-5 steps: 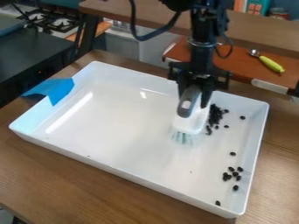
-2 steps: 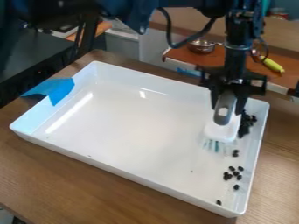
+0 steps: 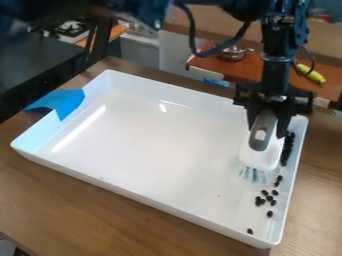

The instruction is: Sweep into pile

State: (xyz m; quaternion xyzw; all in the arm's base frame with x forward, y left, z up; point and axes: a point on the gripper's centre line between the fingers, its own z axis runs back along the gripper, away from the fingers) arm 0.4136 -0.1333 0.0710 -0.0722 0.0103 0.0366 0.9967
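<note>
A wood table [image 3: 87, 205] spreads under the white tray [image 3: 153, 135] across the middle of the frame. Right of centre, I have the claw [image 3: 268, 127] pinching the brush [image 3: 262, 155] by its grey handle, head low inside the tray. Blue tape [image 3: 65, 102] hangs over the rim at left. The dark beans [image 3: 287, 148] bunch along the right wall, just beside the brush, with others scattered toward the lower right.

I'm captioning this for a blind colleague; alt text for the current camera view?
A black gripper holds a grey-and-white brush in a white tray, beside dark beans along the tray's side; more lie scattered nearby.
</note>
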